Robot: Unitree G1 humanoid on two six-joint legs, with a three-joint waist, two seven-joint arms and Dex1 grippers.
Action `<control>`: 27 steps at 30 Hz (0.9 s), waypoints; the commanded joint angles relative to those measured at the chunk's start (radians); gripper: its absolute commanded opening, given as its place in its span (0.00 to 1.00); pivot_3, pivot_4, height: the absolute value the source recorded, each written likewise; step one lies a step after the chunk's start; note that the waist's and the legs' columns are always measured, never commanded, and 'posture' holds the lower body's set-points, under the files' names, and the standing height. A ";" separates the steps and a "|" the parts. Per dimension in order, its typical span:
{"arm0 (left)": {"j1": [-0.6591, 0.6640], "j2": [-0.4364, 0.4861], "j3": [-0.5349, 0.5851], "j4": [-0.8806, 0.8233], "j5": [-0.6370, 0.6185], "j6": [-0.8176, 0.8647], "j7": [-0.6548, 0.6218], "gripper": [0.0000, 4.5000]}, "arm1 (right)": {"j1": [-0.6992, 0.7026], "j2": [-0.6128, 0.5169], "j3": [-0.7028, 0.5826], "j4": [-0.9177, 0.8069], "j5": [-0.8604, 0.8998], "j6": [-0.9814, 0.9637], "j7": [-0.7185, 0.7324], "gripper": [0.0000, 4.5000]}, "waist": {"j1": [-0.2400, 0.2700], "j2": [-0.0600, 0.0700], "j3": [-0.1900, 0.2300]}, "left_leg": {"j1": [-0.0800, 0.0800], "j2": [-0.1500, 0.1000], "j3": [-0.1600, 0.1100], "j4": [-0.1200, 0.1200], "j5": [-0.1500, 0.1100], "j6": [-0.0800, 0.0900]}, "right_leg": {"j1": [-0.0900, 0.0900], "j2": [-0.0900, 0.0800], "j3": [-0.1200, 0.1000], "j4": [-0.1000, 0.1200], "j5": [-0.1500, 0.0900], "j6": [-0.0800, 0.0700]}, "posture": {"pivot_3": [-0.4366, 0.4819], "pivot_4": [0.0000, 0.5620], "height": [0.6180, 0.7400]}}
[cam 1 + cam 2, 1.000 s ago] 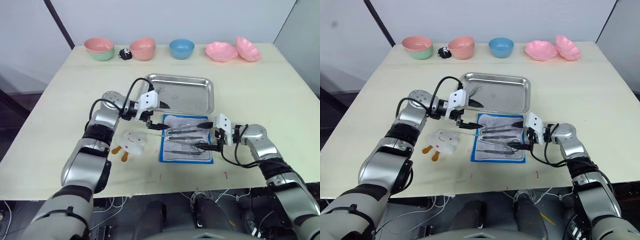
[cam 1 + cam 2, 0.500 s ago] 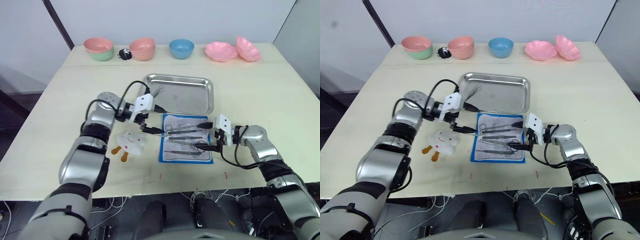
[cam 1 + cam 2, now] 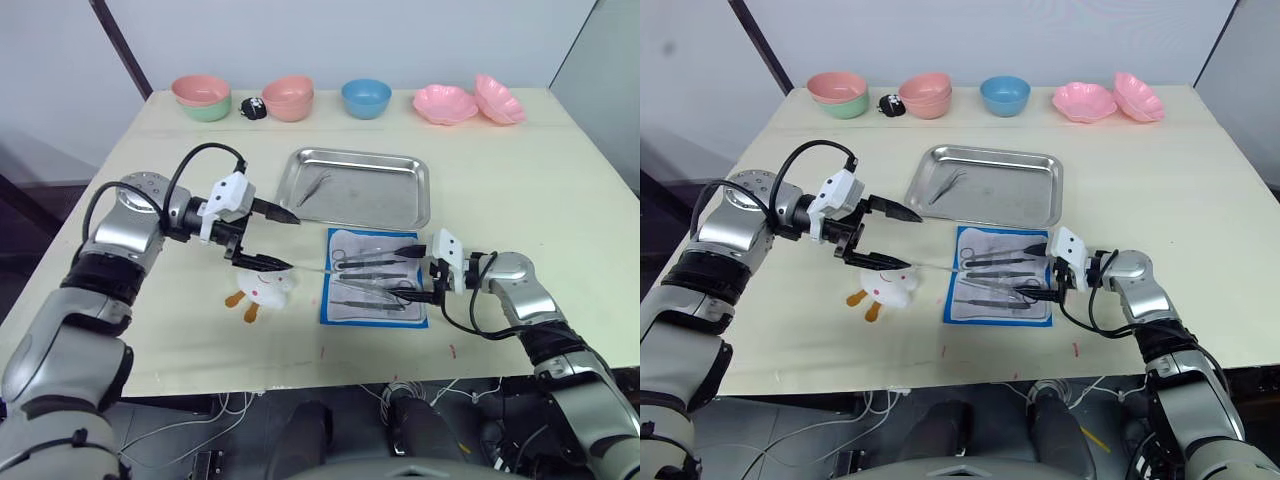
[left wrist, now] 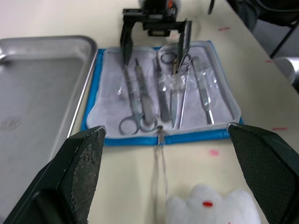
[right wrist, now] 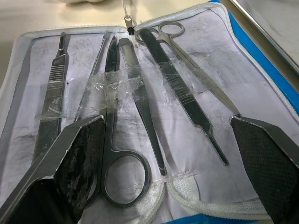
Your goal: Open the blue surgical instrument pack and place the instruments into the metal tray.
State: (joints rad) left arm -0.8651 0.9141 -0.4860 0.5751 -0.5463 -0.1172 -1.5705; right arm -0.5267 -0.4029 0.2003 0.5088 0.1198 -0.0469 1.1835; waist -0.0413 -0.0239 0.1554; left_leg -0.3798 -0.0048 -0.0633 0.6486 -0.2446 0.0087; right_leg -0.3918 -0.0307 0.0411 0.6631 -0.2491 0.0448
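The flat blue surgical instrument pack [image 3: 375, 277] lies open in the middle of the frame, just below the shiny metal tray [image 3: 358, 187]. Its thin silver instruments [image 5: 140, 93] look hard, light and slippery under clear tape, so grab one by its middle. The left gripper [image 3: 266, 238] is wide open and holds nothing. The right gripper [image 3: 410, 270] is wide open too, resting on the pack.

Robot lab, staged tabletop test setup.
Bare pale table [image 3: 560, 200] against plain walls, cables [image 3: 420, 385] hanging off its front edge, row of coloured bowls [image 3: 364, 97] as props, plush toy [image 3: 266, 284], small red marks [image 3: 452, 350] on the top.
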 commanded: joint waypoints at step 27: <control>-0.183 -0.483 0.146 0.500 0.499 -0.181 0.220 0.58 | 0.047 -0.005 0.068 0.096 -0.092 0.031 -0.038 1.00 | -0.001 -0.001 -0.001 | -0.001 0.000 0.003 0.001 0.000 0.000 | 0.000 0.002 0.000 0.000 0.000 0.000 | 0.48 0.27 1.00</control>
State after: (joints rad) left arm -1.0244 0.4314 -0.3733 1.0659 -0.0576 -0.2819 -1.3660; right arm -0.5319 -0.3916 0.2006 0.5194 0.1203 -0.0479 1.1723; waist -0.0426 -0.0248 0.1544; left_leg -0.3803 -0.0052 -0.0601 0.6491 -0.2446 0.0087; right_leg -0.3917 -0.0287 0.0410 0.6626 -0.2491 0.0449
